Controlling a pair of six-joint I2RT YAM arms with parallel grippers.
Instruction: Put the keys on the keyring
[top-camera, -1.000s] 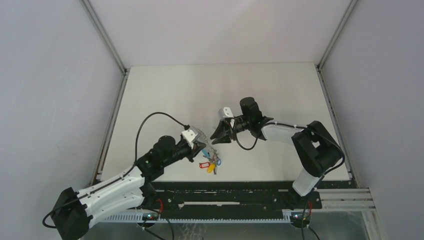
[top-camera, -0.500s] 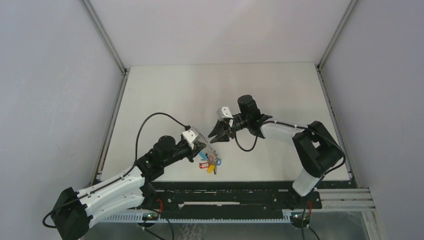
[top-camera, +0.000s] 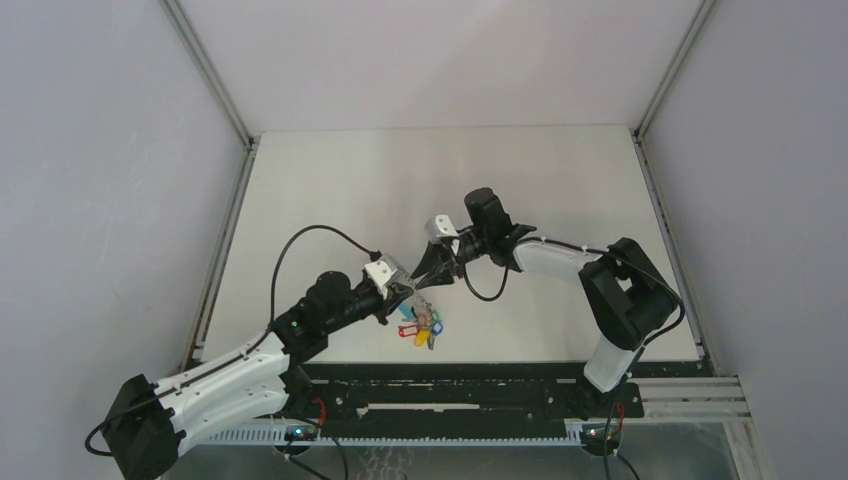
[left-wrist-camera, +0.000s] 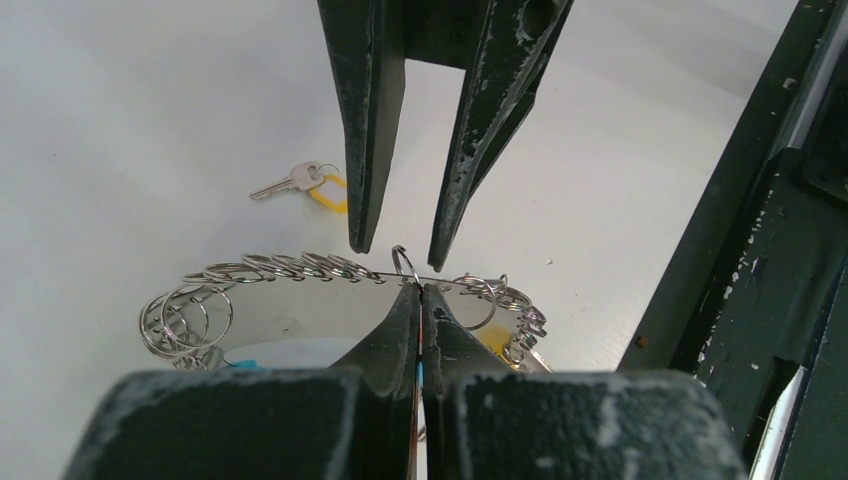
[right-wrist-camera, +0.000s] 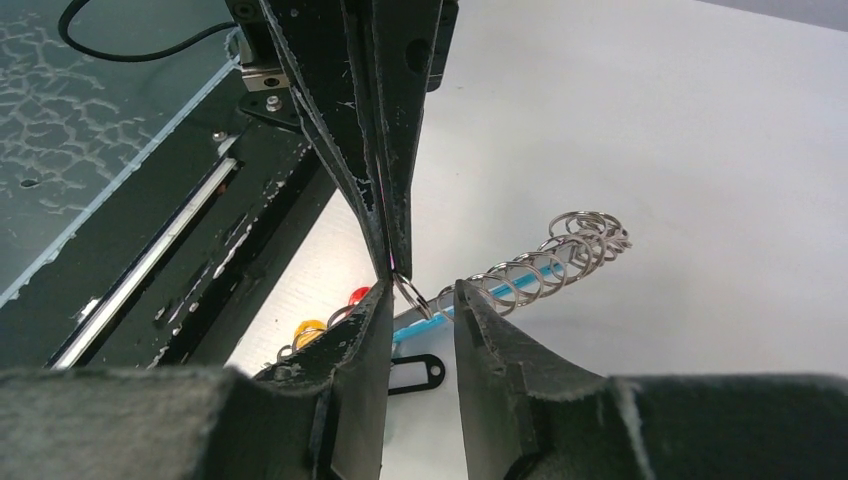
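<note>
Jaws of left gripper (left-wrist-camera: 421, 292) pressed together, pinching the keyring (left-wrist-camera: 290, 268) by its thin band, near the counter (left-wrist-camera: 120, 90) front edge. Jaws of right gripper (right-wrist-camera: 422, 293) part-spread astride one upright split ring (left-wrist-camera: 403, 260); yellow-tagged key (left-wrist-camera: 300, 184) lies loose beyond. Likely light, floppy, slippery wire: hold the band, take the key by its metal head.

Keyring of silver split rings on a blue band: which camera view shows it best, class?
Left wrist: the keyring arcs nearly whole across the frame. Right wrist shows one coiled end; top external only a tiny tangle with coloured tags.
</note>
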